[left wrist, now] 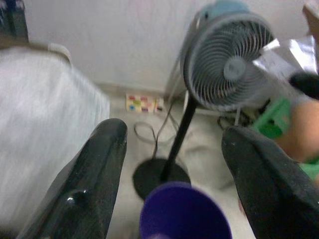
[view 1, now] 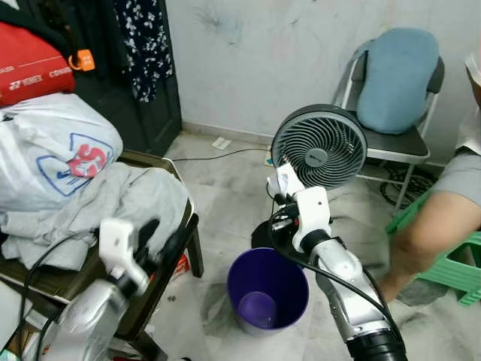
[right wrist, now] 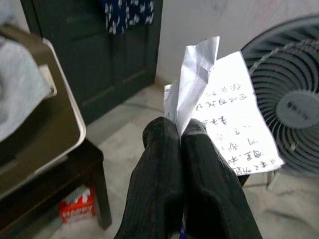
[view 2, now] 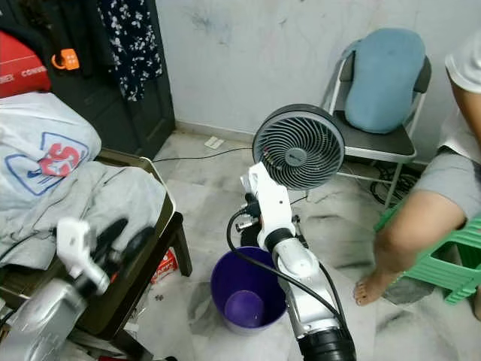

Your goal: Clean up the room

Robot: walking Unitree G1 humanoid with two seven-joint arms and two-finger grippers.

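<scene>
Nearest the robot, the right gripper (right wrist: pixel 178 130) has its two black fingers pressed together on the lower edge of a sheet of paper (right wrist: pixel 219 107), a white page with handwritten lines that is creased and partly folded. The sheet stands up from the fingertips, its long axis running roughly along the line of the fingers and away from them, one folded corner pointing upward and the flat part spreading towards the fan. It looks very light and limp; it should crumple or slip sooner than break, so a pinch at an edge or along a fold, as here, seems the sound hold, and it may flutter on release. The left gripper (view 1: pixel 158 244) hovers to the left with its fingers wide apart and nothing between them, above the edge of a low wooden table (view 1: pixel 161 162) heaped with grey cloth (view 1: pixel 113 199) and a white plastic bag (view 1: pixel 56 154). Below and between the two arms a purple bin (view 1: pixel 267 289) stands open on the marble floor, the held paper above and just behind its rim. Behind it stands a grey pedestal fan (view 1: pixel 319 147), farther off a folding chair (view 1: pixel 398 147) with a blue cushion, and at the right a seated person's leg (view 1: pixel 425 226).
</scene>
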